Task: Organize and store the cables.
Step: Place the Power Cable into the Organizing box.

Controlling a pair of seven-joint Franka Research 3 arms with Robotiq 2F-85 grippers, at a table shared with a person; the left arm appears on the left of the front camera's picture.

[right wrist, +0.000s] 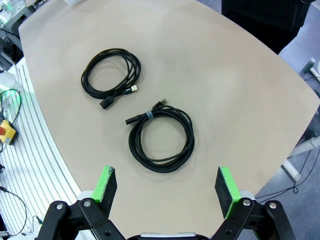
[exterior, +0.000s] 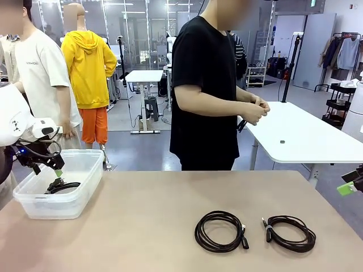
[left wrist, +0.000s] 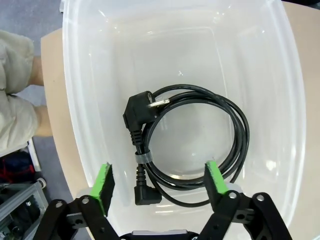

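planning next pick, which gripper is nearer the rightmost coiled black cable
Right. The right gripper hangs right of the coiled black cable; the left gripper is away over the clear plastic bin.

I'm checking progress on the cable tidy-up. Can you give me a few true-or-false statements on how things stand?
1. One coiled cable lies in the clear bin. True.
2. Three cables lie on the table. False: the table holds two, a left coil and a right coil.
3. The left gripper is shut on the cable. False: its fingers are open above it, holding nothing.
4. The right gripper is open. True.
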